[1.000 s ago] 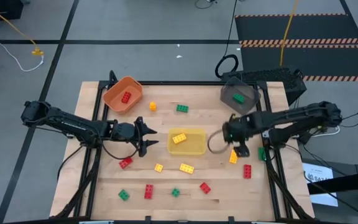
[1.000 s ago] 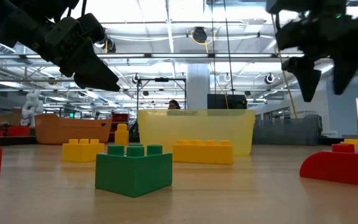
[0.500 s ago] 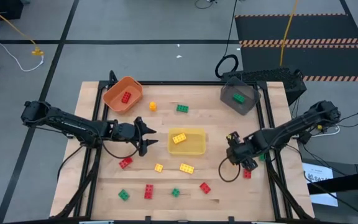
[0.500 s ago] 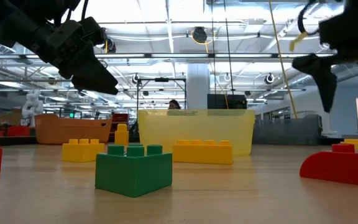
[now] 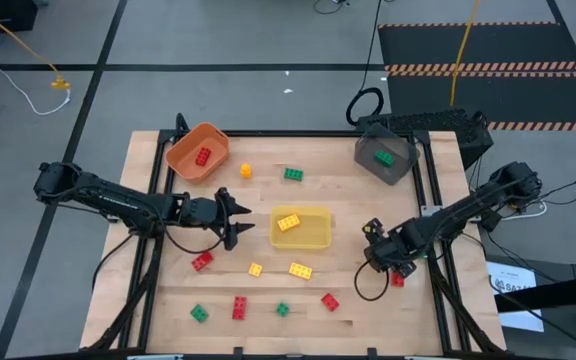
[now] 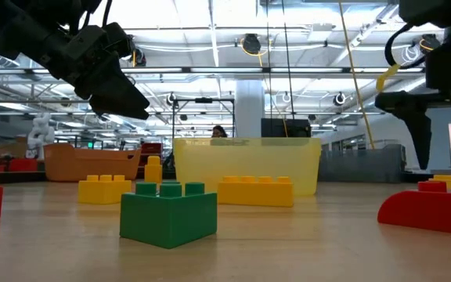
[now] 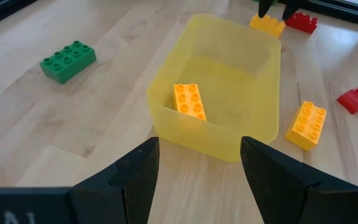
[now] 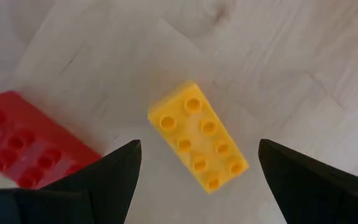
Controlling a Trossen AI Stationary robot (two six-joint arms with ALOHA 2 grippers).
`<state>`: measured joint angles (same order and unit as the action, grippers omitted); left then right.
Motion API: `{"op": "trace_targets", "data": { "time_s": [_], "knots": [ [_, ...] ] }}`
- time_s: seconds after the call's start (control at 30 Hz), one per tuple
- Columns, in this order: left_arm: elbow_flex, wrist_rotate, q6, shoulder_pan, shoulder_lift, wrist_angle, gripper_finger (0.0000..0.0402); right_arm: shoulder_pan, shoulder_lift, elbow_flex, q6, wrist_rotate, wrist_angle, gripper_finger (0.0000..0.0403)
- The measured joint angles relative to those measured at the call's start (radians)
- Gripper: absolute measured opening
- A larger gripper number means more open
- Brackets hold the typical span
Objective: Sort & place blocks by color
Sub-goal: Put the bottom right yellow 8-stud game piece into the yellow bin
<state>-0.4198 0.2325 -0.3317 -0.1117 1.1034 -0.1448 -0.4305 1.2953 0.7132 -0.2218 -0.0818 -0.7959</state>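
- The right hand [image 5: 380,255] hovers low over a yellow block [image 8: 198,144] near the desk's [image 5: 148,300] right edge, its two fingers spread wide and grasping nothing; the block lies flat, studs up, between them.
- A red block [image 8: 27,146] lies just beside the yellow one; I judge that if the hand comes down off-centre a finger could nudge the red one, or knock the yellow one askew so the fingers shut on a corner and it slips out.
- The block sits skewed to the line between the fingers, so a close across its long side may twist it rather than pinch it; that is my guess, not something seen.
- The left hand [image 5: 238,222] waits just beside the yellow bin [image 5: 301,240], fingers apart and empty; should the right arm carry its block there, the two arms could crowd each other at the rim.
- The yellow bin holds one yellow brick [image 7: 189,101]; the orange bin [image 5: 197,152] at the far left corner holds one red brick [image 5: 202,156]; the dark grey bin [image 5: 384,155] at the far right holds one green brick [image 5: 383,157].
- The other blocks lie loose on the desk, red, yellow and green mixed, most of them along the near side; the sorting looks barely begun.
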Motion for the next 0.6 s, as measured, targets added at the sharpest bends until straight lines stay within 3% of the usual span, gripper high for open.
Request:
{"op": "trace_targets", "data": {
  "time_s": [0.17, 0.3, 0.43, 0.6],
  "knots": [
    [0.0, 0.0, 0.0, 0.0, 0.0, 0.0, 0.0225, 0.001, 0.047, 0.0, -0.012, 0.0, 0.013, 0.031],
    [0.0, 0.0, 0.0, 0.0, 0.0, 0.0, 0.0225, 0.003, 0.089, 0.0, -0.03, 0.0, 0.051, 0.0284],
    [0.0, 0.0, 0.005, 0.0, 0.0, 0.0, 0.0225, 0.006, 0.118, 0.0, -0.03, 0.0, 0.095, 0.0224],
    [0.0, 0.0, 0.006, 0.0, 0.0, 0.009, 0.0225, 0.006, 0.131, 0.003, -0.028, 0.003, 0.1, 0.0121]
  ]
}}
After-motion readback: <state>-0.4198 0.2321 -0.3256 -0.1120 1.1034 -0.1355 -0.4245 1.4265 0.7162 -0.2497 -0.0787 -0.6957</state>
